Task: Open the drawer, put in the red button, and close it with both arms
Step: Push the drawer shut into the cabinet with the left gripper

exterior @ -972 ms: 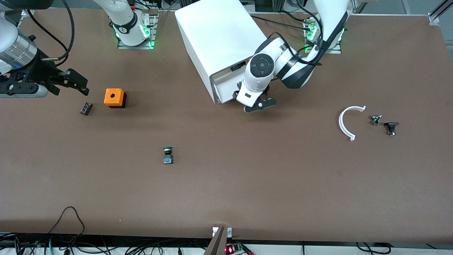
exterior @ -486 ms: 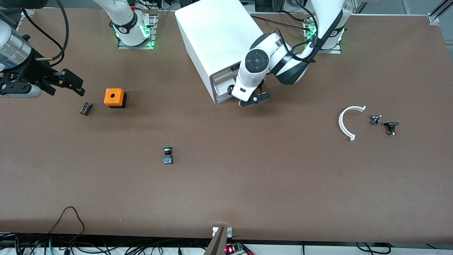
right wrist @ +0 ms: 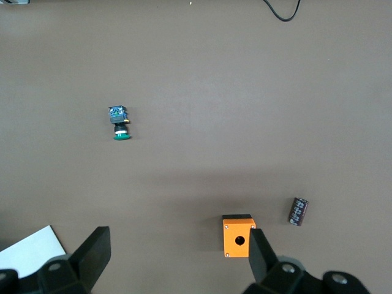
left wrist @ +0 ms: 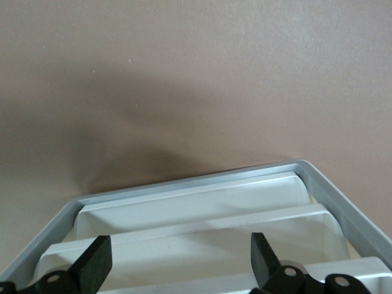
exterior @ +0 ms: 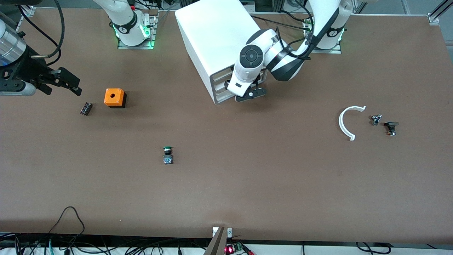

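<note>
The white cabinet [exterior: 216, 39] stands near the arms' bases, its grey-rimmed front [exterior: 221, 88] toward the front camera. In the left wrist view its drawers [left wrist: 190, 214] sit stacked inside the rim [left wrist: 184, 184], all looking pushed in. I can single out the second drawer. My left gripper [exterior: 238, 91] is open and empty right at the drawer fronts, and its open fingers also show in the left wrist view [left wrist: 177, 245]. My right gripper [exterior: 63, 85] hangs open and empty over the table at the right arm's end, also seen in its wrist view [right wrist: 177, 239]. The red button is out of view.
A green-capped button [exterior: 167, 155] [right wrist: 119, 122] lies mid-table. An orange box [exterior: 114, 97] [right wrist: 237, 236] and a dark capacitor [exterior: 86, 108] [right wrist: 298, 211] lie below the right gripper. A white arc [exterior: 347, 122] and two small parts [exterior: 376, 119] [exterior: 391, 127] lie toward the left arm's end.
My left gripper has moved in to the cabinet's front. My right gripper has drifted a little toward the table's edge at the right arm's end.
</note>
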